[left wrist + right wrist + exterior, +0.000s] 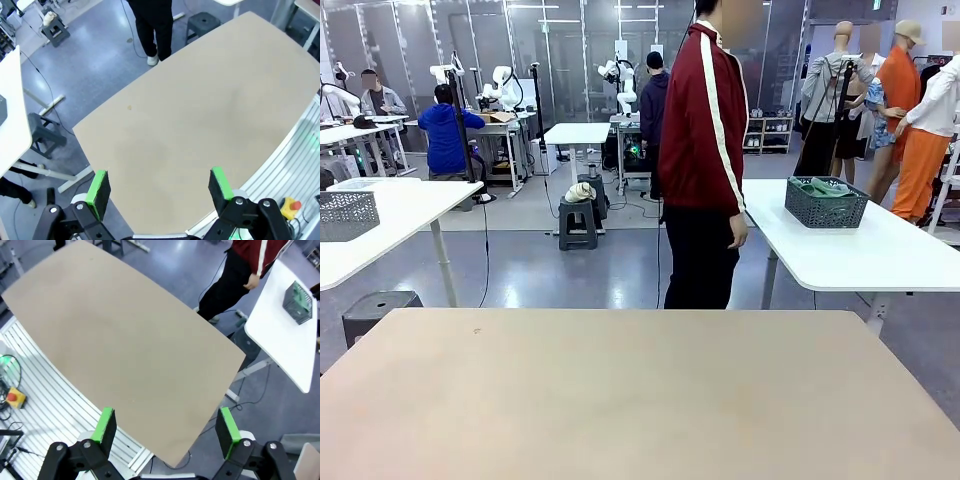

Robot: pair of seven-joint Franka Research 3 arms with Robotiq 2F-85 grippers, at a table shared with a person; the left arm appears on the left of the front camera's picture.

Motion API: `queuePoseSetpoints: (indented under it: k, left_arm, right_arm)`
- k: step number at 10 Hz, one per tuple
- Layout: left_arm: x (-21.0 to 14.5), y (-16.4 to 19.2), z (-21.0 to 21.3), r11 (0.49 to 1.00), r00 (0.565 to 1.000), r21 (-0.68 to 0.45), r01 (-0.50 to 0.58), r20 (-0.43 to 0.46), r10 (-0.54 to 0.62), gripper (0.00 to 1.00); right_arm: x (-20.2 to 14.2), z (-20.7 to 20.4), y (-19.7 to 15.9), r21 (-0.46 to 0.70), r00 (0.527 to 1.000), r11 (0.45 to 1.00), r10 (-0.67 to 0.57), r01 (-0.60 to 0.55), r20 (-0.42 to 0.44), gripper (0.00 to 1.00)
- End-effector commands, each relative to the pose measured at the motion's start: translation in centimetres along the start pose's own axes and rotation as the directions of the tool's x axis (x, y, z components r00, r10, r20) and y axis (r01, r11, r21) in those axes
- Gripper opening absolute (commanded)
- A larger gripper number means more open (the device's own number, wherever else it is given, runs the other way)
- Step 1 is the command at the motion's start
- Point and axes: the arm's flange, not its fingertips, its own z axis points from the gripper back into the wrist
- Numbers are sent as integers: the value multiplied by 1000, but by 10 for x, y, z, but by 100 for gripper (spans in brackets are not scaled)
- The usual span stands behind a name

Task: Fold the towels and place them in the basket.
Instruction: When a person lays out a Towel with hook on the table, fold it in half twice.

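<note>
left gripper (159, 181): spread, empty, over bare tabletop (640, 400)
right gripper (167, 424): spread, empty
person (705, 150): at far edge
towels (820, 186): green, in basket (826, 208) on white tabletop (880, 250), well apart
step: likely wait clear till a towel lies within reach

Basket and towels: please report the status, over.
Left gripper open, right gripper open, over the beige table. Basket, green towels inside, on white side table. Person stands beside it.

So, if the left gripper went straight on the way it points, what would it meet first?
Most likely the tan tabletop; the left gripper looks down on it, jaws open.
</note>
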Motion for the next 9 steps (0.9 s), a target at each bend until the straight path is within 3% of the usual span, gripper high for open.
queuePoseSetpoints:
  k: [1, 9]
  left_arm:
    - [-5, -11, 26, 999, 999, 18, 33, -13, -33, 100]
    - [-3, -29, 75, 993, 994, 72, 97, 39, -100, 100]
  right_arm:
    - [0, 15, 15, -5, 999, 999, -33, 33, -4, 100]
    - [-3, 40, 36, -8, 1000, 1000, 21, -21, -12, 100]
